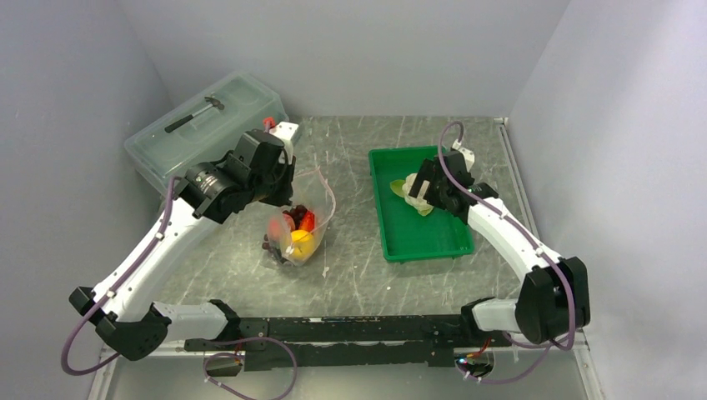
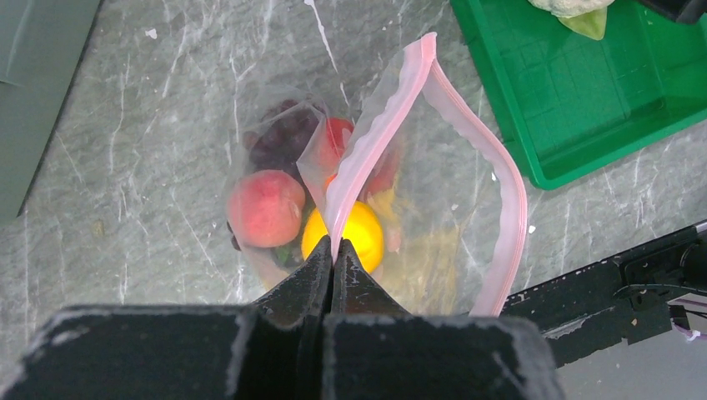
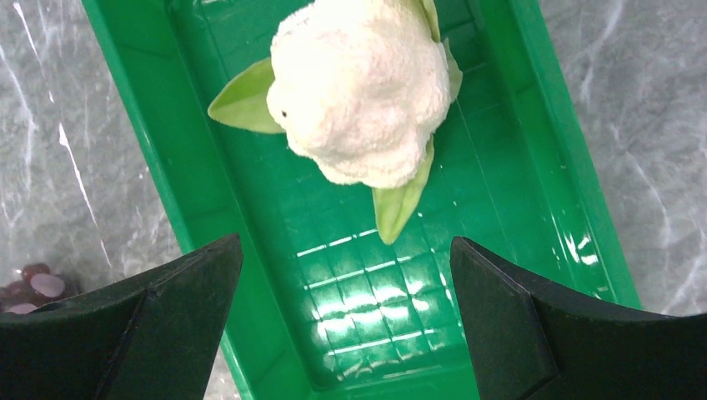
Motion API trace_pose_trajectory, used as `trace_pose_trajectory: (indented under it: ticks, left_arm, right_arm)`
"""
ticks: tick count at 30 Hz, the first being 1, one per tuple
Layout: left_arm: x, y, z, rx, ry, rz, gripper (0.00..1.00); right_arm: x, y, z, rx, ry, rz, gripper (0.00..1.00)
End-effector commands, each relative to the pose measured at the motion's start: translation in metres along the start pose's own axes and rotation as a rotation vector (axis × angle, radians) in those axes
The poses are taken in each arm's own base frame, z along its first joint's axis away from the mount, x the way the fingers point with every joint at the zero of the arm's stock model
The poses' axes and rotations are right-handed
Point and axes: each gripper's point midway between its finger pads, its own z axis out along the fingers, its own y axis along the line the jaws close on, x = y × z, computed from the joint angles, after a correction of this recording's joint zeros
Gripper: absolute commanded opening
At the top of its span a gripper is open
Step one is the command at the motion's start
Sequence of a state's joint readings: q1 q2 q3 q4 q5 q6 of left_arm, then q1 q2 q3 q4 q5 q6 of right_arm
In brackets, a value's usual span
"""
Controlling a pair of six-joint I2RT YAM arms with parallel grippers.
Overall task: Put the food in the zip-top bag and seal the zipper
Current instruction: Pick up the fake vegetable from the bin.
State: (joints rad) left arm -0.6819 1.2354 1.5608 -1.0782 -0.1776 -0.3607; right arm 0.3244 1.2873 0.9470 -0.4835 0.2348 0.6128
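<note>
The clear zip-top bag [image 1: 296,237] stands mid-table with its mouth held open. Inside it I see a pink-red peach [image 2: 265,207], an orange [image 2: 357,233], dark purple grapes [image 2: 279,137] and a red-orange pepper [image 2: 338,137]. My left gripper [image 2: 333,243] is shut on the pink zipper strip [image 2: 379,129] and holds that edge up; it also shows in the top view [image 1: 279,187]. The white cauliflower [image 3: 358,87] with green leaves lies in the green tray [image 3: 250,250]. My right gripper [image 3: 346,250] is open just above the tray, short of the cauliflower, which also shows in the top view [image 1: 414,196].
A large translucent lidded box [image 1: 204,125] with a hammer on its lid stands at the back left. The green tray [image 1: 421,237] sits right of the bag. Grey walls close in on the left, back and right. A black rail [image 1: 333,329] runs along the near edge.
</note>
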Motion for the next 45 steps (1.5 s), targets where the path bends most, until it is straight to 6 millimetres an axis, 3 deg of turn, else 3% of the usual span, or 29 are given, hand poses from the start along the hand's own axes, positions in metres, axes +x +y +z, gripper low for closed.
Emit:
trace_pose_trajectory:
  ticks: [1, 14, 40, 45]
  left_arm:
    - [-0.006, -0.006, -0.002, 0.037, -0.037, -0.001, 0.00]
    - [-0.006, -0.007, 0.004, 0.029, -0.013, 0.000, 0.00]
    - [-0.005, -0.006, 0.002, 0.018, 0.007, -0.018, 0.00]
    - [-0.005, -0.007, 0.002, 0.020, 0.004, -0.022, 0.00]
  right_arm:
    - [-0.016, 0.012, 0.015, -0.076, -0.039, 0.047, 1.00]
    - [-0.014, -0.004, 0.058, -0.128, 0.008, 0.174, 1.00]
    - [-0.010, 0.005, 0.099, -0.194, 0.051, 0.234, 1.00]
    - [-0.011, 0.007, 0.099, -0.209, 0.050, 0.236, 0.90]
